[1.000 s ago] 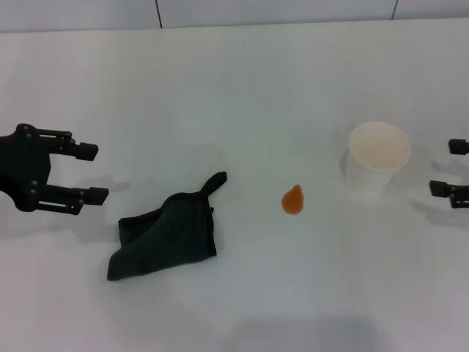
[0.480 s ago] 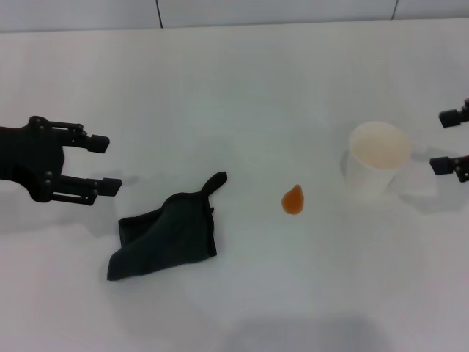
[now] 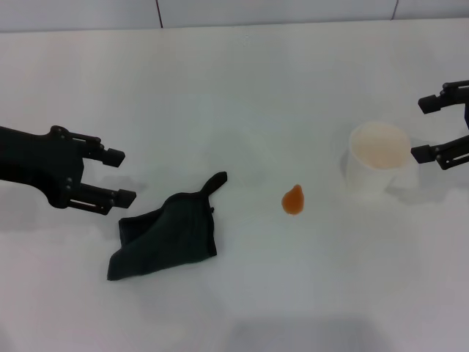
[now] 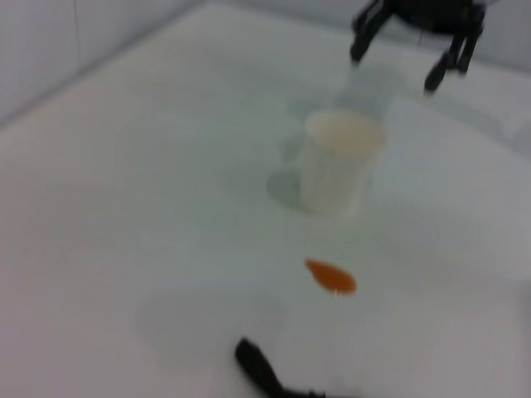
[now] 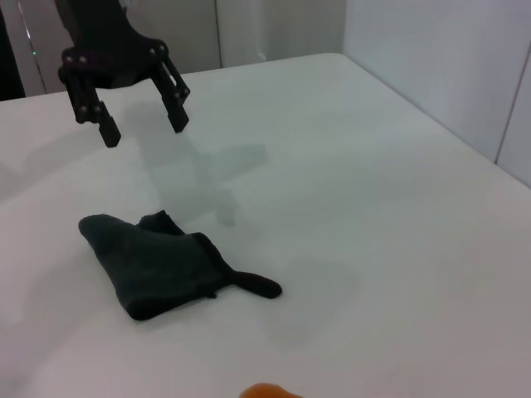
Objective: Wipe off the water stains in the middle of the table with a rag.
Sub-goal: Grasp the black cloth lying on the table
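The rag [image 3: 167,236] is a dark wrinkled cloth lying flat on the white table [image 3: 242,88], its pointed tail [image 3: 215,182] aimed toward the water stains [image 3: 293,199], a small orange blob at the table's middle. My left gripper [image 3: 121,176] hovers open just left of the rag, above the table and apart from it. My right gripper [image 3: 423,129] is open at the far right, raised beside the white cup. In the right wrist view the rag [image 5: 166,264] lies below the left gripper [image 5: 139,124]. The left wrist view shows the stain [image 4: 332,277] and the rag's tail [image 4: 259,371].
A white translucent cup [image 3: 379,158] stands upright right of the stain, close to my right gripper; it also shows in the left wrist view [image 4: 338,162]. A wall line runs along the table's far edge [image 3: 234,26].
My left gripper has moved right, nearing the rag. My right gripper has risen and drawn in slightly beside the cup. Rag, stain and cup have not moved.
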Robot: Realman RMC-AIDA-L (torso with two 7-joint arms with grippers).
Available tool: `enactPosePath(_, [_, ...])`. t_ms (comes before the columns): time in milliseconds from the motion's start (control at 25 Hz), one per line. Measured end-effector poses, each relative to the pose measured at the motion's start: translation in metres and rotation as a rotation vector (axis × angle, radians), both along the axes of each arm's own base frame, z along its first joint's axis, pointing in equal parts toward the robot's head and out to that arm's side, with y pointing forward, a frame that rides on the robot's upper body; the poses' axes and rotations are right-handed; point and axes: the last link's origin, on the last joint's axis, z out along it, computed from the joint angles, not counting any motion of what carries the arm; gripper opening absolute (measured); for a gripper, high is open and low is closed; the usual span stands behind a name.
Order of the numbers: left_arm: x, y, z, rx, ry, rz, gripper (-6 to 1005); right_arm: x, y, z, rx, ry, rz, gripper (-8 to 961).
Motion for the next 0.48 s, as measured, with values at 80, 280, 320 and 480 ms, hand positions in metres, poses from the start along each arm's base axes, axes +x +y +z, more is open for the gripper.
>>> enactPosePath(80, [0.004, 0.004, 0.0, -0.016, 0.053, 0.015, 740, -0.001, 0.001, 0.0, -0.002, -0.004, 0.004, 874])
enactPosePath(280, [0.017, 0.016, -0.002, -0.043, 0.2, 0.062, 740, -0.005, 0.003, -0.003, -0.019, -0.022, 0.019, 874])
enactPosePath(320, [0.019, 0.017, -0.005, -0.052, 0.23, 0.071, 740, -0.005, 0.003, -0.004, -0.022, -0.026, 0.02, 874])
enactPosePath(480, [0.023, 0.019, -0.022, -0.077, 0.318, 0.08, 740, -0.005, 0.003, -0.007, -0.031, -0.036, 0.024, 874])
